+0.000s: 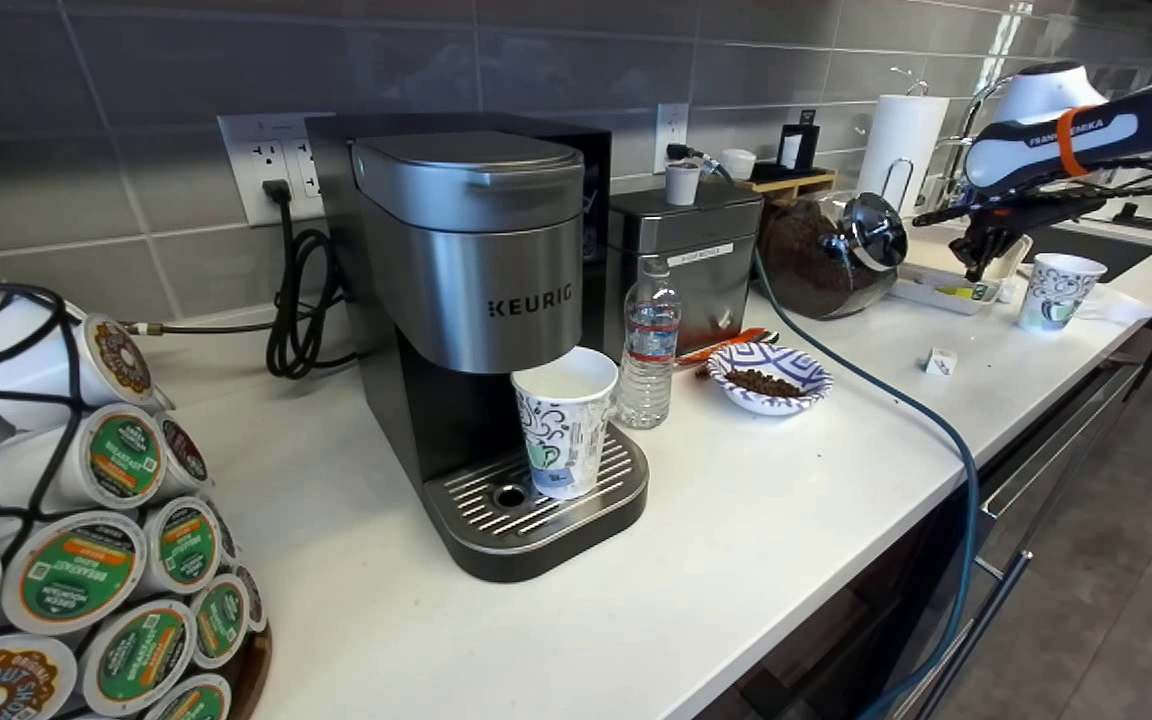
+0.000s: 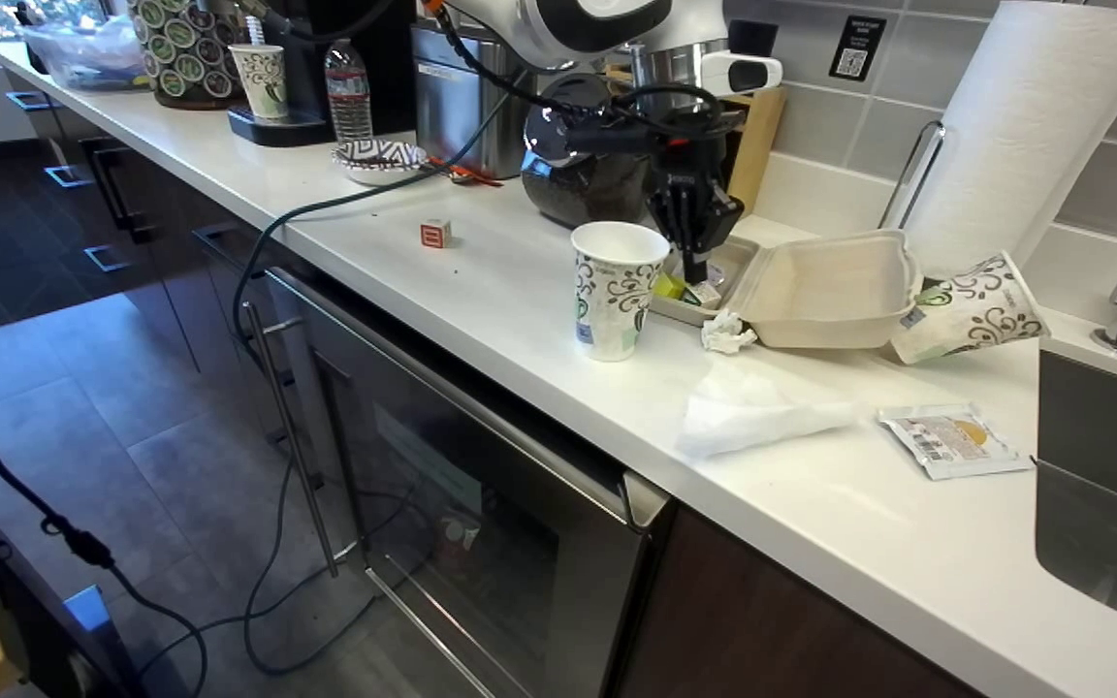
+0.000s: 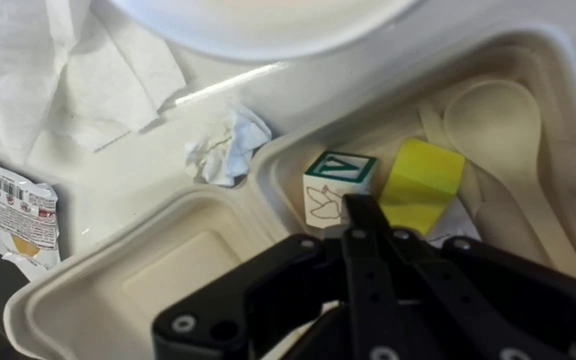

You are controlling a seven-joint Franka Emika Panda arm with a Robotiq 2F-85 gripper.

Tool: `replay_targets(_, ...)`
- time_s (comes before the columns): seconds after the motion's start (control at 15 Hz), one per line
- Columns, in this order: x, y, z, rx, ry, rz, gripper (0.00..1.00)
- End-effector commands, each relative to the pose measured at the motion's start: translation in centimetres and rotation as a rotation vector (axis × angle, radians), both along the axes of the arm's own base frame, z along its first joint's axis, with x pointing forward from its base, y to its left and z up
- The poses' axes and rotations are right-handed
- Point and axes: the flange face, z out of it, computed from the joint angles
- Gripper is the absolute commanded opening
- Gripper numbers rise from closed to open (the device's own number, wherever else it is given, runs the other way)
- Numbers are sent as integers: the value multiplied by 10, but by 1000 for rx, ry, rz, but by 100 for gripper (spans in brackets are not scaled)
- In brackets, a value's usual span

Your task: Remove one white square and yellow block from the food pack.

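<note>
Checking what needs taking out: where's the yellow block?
In the wrist view, the yellow block lies right of centre inside the food pack, between the white letter block and the spoon.

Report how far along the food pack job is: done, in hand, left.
Done: perhaps one piece; a loose block sits on the counter, but I cannot tell whether it came from the food pack. In hand: no block seen held; the gripper looks shut, over the pack. Left: the yellow block is in the pack, and a white block too, if the loose one does not count.
</note>
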Motion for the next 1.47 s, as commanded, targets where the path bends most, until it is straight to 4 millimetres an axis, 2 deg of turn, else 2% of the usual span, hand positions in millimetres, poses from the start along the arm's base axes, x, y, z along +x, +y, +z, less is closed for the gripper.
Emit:
replay_targets(0.0, 1, 6, 16, 18, -17, 20, 0)
replay_targets(0.13, 0, 5, 18, 18, -4, 0, 4)
replay_targets(0.2, -1, 3, 18, 19, -8, -8, 26)
replay_targets(0.33, -1, 0, 16, 29, -15, -16, 30)
replay_targets(0.4, -2, -2, 13, 50, -16, -21, 36)
replay_targets(0.67, -7, -8, -1, 128, -22, -48, 67)
replay_targets(0.93, -7, -14, 2, 135, -55, -63, 95)
replay_targets(1.0, -6, -14, 3, 137, -59, -67, 100)
replay_targets(1.4, -6, -17, -7, 188, -62, -87, 100)
